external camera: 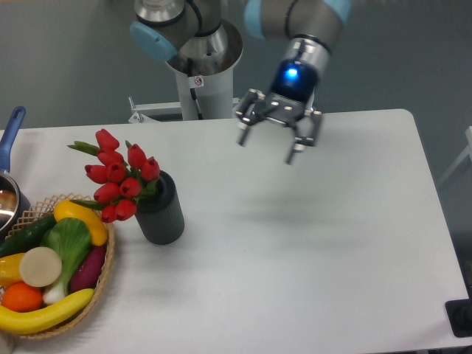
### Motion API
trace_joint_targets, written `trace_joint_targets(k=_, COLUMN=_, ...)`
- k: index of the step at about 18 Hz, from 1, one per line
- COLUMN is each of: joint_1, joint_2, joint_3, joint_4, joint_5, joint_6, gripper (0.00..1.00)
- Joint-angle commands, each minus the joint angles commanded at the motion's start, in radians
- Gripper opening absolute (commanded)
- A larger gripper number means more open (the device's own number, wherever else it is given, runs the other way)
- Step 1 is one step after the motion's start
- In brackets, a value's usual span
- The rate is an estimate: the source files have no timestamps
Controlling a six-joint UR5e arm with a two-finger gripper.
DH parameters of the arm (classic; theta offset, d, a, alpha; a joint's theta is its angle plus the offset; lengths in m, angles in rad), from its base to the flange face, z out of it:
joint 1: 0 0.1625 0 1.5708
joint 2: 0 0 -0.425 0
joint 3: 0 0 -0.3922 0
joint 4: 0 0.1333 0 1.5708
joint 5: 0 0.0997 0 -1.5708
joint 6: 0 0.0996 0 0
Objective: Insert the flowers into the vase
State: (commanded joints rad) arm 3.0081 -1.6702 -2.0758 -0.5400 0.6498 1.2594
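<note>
Red tulips [116, 175] sit in dark ribbed vase [160, 209] near the table's [310, 251] left edge, leaning left over the wicker basket [103, 284] of produce. Gripper [268, 148] hangs above the back edge, fingers spread wide, holding nothing. Blue-handled pot [9, 193] far left

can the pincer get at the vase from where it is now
Probably yes. The open pincer hangs above bare table to the right of the vase, with nothing between them. The flowers lean out leftward, leaving the vase's right side free.
</note>
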Motion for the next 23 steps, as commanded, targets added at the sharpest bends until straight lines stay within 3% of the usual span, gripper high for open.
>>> trace_joint_targets(k=5, joint_1=-0.006, joint_2=-0.123, joint_3=0.152, joint_4=-0.003, joint_5=0.265, joint_6=-0.009, gripper=1.0)
trace_joint_targets(k=8, joint_1=-0.04, joint_2=-0.184, joint_3=0.245, joint_4=-0.02, joint_5=0.489, joint_6=-0.095, gripper=1.0)
trace_joint_targets(k=12, joint_1=-0.083, joint_2=-0.272, joint_3=0.364, joint_4=-0.089, joint_5=0.655, joint_6=-0.121, gripper=1.0)
trace_joint_targets(k=14, joint_1=-0.098, joint_2=-0.29, joint_3=0.437, joint_4=-0.19, joint_5=0.709, joint_6=-0.115, gripper=1.0)
trace_joint_targets(k=18, joint_1=-0.127, joint_2=-0.344, joint_3=0.606, joint_4=-0.452, joint_5=0.778, joint_6=-0.112, gripper=1.0)
trace_joint_targets(k=21, joint_1=-0.152, joint_2=-0.371, joint_3=0.671, joint_4=-0.541, joint_5=0.861, joint_6=-0.11, gripper=1.0)
trace_joint_targets(k=23, joint_1=-0.162, joint_2=-0.379, joint_3=0.694, joint_4=-0.566, joint_5=0.877, joint_6=-0.11, gripper=1.0)
